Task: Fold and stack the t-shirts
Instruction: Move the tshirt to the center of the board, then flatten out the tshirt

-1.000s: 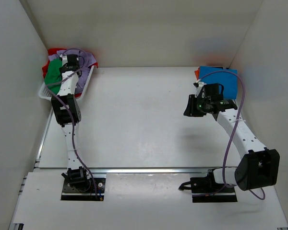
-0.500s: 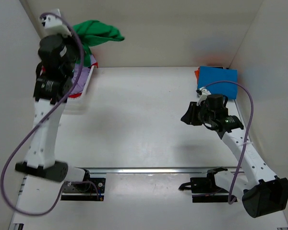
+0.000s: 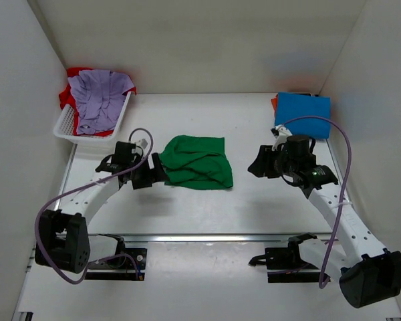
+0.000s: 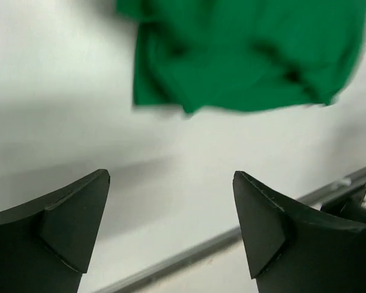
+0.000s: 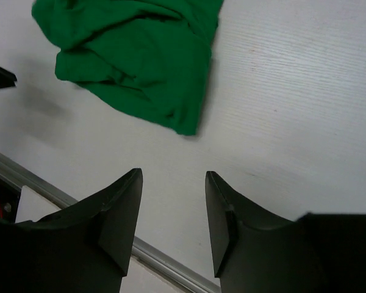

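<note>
The bright green t-shirt (image 3: 197, 162) lies crumpled on the table's middle, also seen in the left wrist view (image 4: 250, 55) and the right wrist view (image 5: 134, 58). My left gripper (image 3: 156, 170) sits low just left of it, open wide with nothing between its fingers (image 4: 171, 177). My right gripper (image 3: 259, 162) hovers to the right of the shirt, open and empty (image 5: 174, 174). A lavender t-shirt (image 3: 97, 100) fills the white basket (image 3: 65, 124) at the back left, over red cloth (image 3: 73, 72). A folded blue t-shirt (image 3: 304, 107) lies at the back right.
A red-orange edge (image 3: 275, 102) shows beneath the blue shirt. White walls close in the table on the left, back and right. A metal rail (image 3: 207, 237) runs along the near edge, in front of the arm bases.
The left arm lifted the green t-shirt out of the basket, swung it down to the table's middle and let go, jaws now wide. The right gripper opened wider and shifted slightly left.
</note>
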`<control>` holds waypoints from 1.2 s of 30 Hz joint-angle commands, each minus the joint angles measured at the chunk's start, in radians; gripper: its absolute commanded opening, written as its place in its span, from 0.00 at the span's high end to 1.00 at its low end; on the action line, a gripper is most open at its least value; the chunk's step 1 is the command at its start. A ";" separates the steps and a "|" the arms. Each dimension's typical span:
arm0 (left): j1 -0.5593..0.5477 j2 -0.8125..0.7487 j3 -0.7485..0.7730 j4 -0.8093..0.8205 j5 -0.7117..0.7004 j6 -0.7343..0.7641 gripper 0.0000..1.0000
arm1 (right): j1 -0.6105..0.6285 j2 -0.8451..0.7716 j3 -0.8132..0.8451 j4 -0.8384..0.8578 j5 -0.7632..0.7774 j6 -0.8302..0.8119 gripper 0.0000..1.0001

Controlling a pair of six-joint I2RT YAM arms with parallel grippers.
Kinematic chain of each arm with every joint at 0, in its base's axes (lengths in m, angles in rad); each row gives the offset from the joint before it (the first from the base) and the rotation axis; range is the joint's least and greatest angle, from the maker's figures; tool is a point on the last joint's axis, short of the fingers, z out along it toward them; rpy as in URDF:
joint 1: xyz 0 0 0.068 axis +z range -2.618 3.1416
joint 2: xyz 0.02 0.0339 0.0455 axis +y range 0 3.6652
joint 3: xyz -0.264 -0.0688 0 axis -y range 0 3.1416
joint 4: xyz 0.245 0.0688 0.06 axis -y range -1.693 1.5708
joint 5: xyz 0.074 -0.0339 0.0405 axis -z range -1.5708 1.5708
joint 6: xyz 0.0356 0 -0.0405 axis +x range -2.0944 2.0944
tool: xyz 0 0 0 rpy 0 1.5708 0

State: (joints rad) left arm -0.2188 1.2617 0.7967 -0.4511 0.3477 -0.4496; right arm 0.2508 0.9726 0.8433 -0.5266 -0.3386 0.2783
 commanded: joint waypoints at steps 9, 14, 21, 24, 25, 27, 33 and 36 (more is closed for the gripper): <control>-0.051 -0.091 -0.119 0.113 -0.119 -0.104 0.16 | 0.264 0.302 0.030 0.207 0.139 -0.008 0.58; -0.079 0.003 -0.105 0.241 -0.189 -0.190 0.17 | 0.304 0.483 0.114 0.247 0.131 -0.010 0.58; -0.073 0.208 -0.005 0.371 -0.223 -0.248 0.22 | 0.396 0.606 0.126 0.358 0.171 0.038 0.55; -0.085 0.318 0.082 0.376 -0.239 -0.261 0.22 | 0.441 0.691 0.178 0.378 0.234 0.024 0.47; -0.086 0.335 0.094 0.377 -0.245 -0.265 0.23 | 0.444 0.710 0.183 0.379 0.237 0.025 0.46; -0.089 0.373 0.122 0.396 -0.236 -0.276 0.24 | 0.462 0.770 0.233 0.384 0.256 0.015 0.44; -0.077 0.467 0.187 0.393 -0.220 -0.288 0.75 | 0.481 0.905 0.313 0.352 0.262 0.015 0.55; -0.065 0.482 0.206 0.371 -0.194 -0.294 1.00 | 0.495 0.942 0.341 0.298 0.260 0.007 1.00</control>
State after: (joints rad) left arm -0.3012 1.7504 0.9638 -0.0818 0.1276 -0.7326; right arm 0.7334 1.8729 1.1500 -0.1982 -0.0982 0.2893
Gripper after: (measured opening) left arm 0.099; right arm 0.038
